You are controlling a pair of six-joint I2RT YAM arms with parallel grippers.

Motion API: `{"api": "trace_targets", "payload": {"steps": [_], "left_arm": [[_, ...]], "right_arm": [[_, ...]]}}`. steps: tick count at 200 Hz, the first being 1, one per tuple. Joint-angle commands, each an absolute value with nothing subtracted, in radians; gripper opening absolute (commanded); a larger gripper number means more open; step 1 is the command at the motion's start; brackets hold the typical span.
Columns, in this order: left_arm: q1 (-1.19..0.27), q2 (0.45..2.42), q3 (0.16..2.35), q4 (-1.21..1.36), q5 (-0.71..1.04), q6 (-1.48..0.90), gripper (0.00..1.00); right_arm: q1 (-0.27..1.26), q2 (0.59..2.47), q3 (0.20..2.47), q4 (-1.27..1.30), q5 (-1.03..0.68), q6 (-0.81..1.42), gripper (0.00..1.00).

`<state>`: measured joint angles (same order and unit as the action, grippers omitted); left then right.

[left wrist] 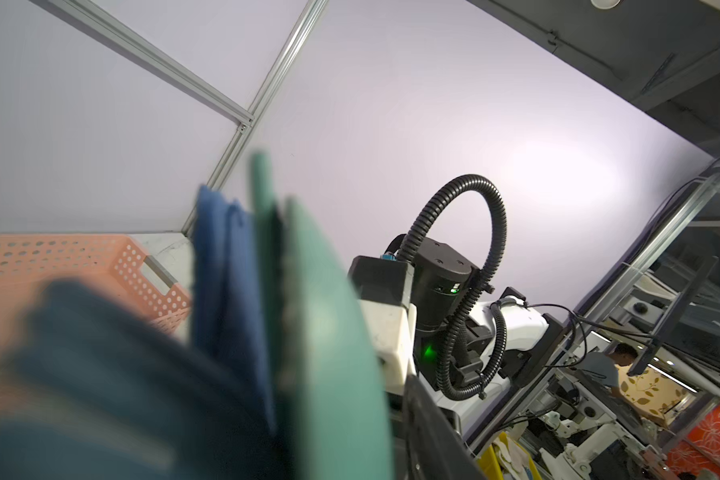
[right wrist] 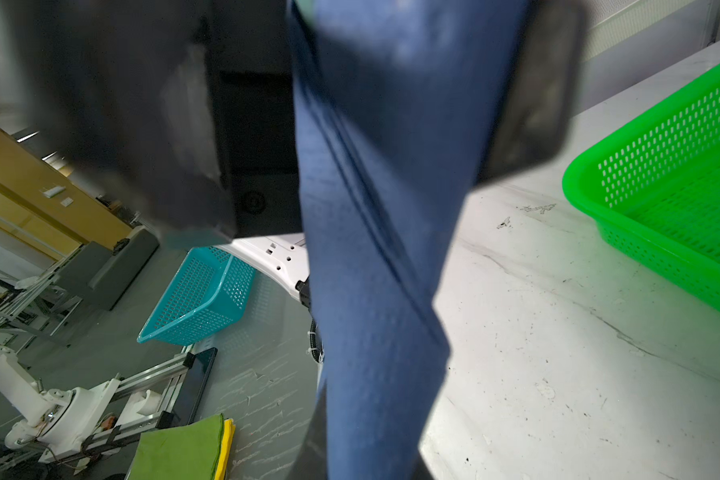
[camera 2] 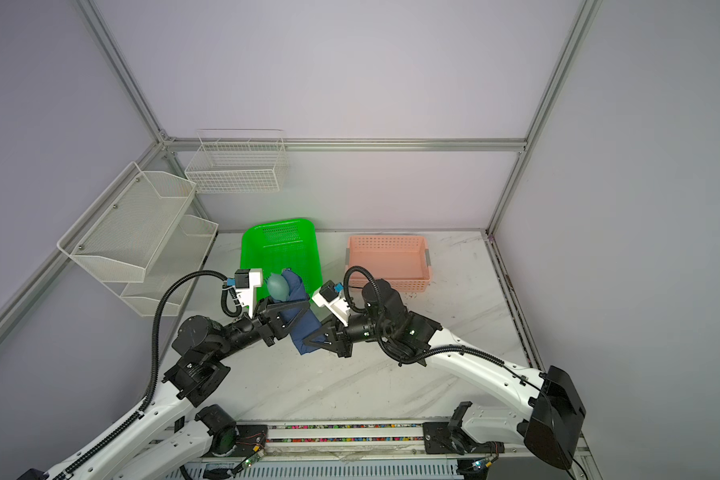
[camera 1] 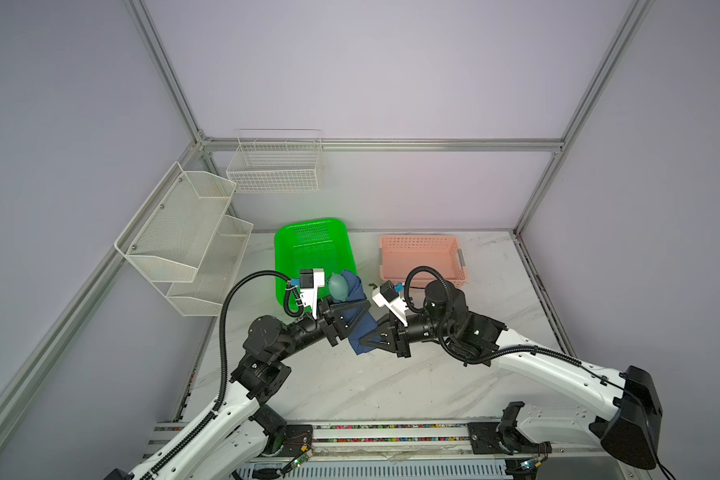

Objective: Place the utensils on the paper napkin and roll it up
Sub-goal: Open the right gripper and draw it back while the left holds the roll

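Observation:
The navy paper napkin (camera 1: 359, 329) (camera 2: 303, 328) is rolled into a long bundle and held off the table between both arms. A teal spoon bowl (camera 1: 336, 286) (camera 2: 276, 286), one of the utensils, sticks out of its far end; a second teal one shows beside it. My left gripper (camera 1: 356, 309) (camera 2: 298, 309) is closing round the roll near the spoon end. My right gripper (camera 1: 366, 340) (camera 2: 308, 338) is shut on the near end. In the left wrist view the napkin (left wrist: 225, 291) and the teal utensils (left wrist: 329, 332) fill the jaws. The right wrist view has the napkin (right wrist: 375, 270) running between the dark fingers (right wrist: 533, 104).
A green basket (camera 1: 312, 249) stands just behind the left gripper and a pink basket (camera 1: 418, 257) behind the right arm. White mesh shelves (camera 1: 184, 237) and a wire basket (camera 1: 275, 166) hang on the left and back walls. The marble table (camera 1: 391, 386) lies below.

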<state>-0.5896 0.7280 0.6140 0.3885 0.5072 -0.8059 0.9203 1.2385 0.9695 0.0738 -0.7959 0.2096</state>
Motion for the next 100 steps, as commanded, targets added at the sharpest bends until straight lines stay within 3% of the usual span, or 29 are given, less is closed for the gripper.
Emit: {"api": "trace_targets", "payload": {"steps": [1,59,100], "left_arm": [[-0.583,0.72,0.718,0.372,0.501,-0.769,0.31],[-0.571,0.708,0.71,0.361,0.501,-0.764,0.09],[-0.566,0.694,0.7,0.363,0.494,-0.761,0.03]], "right_arm": [[0.922,1.244,1.002,0.031,-0.81,0.169,0.0],[0.922,1.246,1.012,-0.016,-0.801,0.139,0.0],[0.922,1.236,1.013,-0.026,-0.796,0.135,0.0]]}}
